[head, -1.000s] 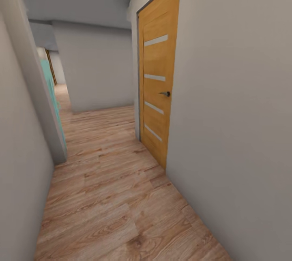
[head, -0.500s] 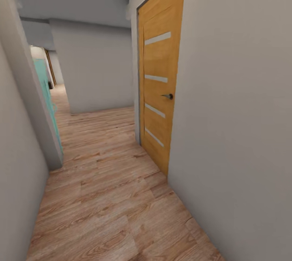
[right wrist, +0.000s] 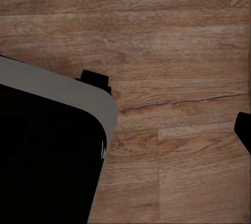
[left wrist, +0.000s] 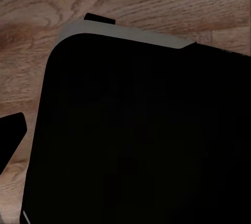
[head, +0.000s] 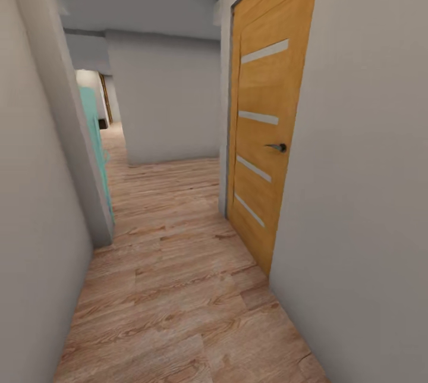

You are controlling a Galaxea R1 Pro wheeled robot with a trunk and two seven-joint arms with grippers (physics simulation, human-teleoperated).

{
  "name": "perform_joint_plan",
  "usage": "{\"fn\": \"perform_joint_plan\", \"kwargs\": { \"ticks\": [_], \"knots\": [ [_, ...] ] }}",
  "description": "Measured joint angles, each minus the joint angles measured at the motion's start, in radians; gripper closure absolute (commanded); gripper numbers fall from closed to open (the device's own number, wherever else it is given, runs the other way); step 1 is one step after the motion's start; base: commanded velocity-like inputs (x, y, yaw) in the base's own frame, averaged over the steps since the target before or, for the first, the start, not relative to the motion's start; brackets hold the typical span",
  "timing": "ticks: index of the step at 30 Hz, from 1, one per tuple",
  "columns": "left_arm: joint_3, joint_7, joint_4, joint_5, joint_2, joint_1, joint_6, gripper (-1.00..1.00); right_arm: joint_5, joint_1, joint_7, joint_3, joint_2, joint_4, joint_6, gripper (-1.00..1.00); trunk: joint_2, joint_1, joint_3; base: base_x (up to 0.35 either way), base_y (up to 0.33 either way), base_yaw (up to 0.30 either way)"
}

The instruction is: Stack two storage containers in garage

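Observation:
I am in a narrow corridor with a light wood-plank floor (head: 178,288) and pale grey walls. The two storage containers, the living room and the garage are out of view. In the left wrist view one dark fingertip (left wrist: 10,130) hangs over the planks beside my black, grey-edged base (left wrist: 141,140). The right wrist view has a dark fingertip (right wrist: 244,130) at the picture's edge, over the planks, with the base (right wrist: 42,156) alongside. Nothing is between the fingers that I can see.
An orange wooden door (head: 264,133) with a dark handle (head: 277,147) stands shut in the right wall. A wall corner (head: 71,133) juts in at left, with a teal panel (head: 95,133) behind it. Ahead, a grey wall (head: 169,97) faces me and the corridor continues leftward.
The whole picture has shifted: the camera has moved forward and turned a little left, so the orange door sits larger and further right.

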Motion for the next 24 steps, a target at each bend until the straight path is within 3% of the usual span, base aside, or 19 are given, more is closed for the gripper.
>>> {"fn": "perform_joint_plan", "kwargs": {
  "ticks": [7,24],
  "knots": [
    [0.000,0.000,0.000,0.000,0.000,0.000,0.001,-1.00,0.000,0.000,0.000,0.000,0.000,0.000,0.000,-1.00,0.000,0.000,0.000,0.323,0.000,0.231],
    [0.000,0.000,0.000,0.001,0.001,0.000,0.002,-1.00,0.003,0.000,0.002,0.003,-0.001,0.000,0.001,-1.00,0.000,0.000,0.000,0.323,0.000,0.006]
  ]
}}
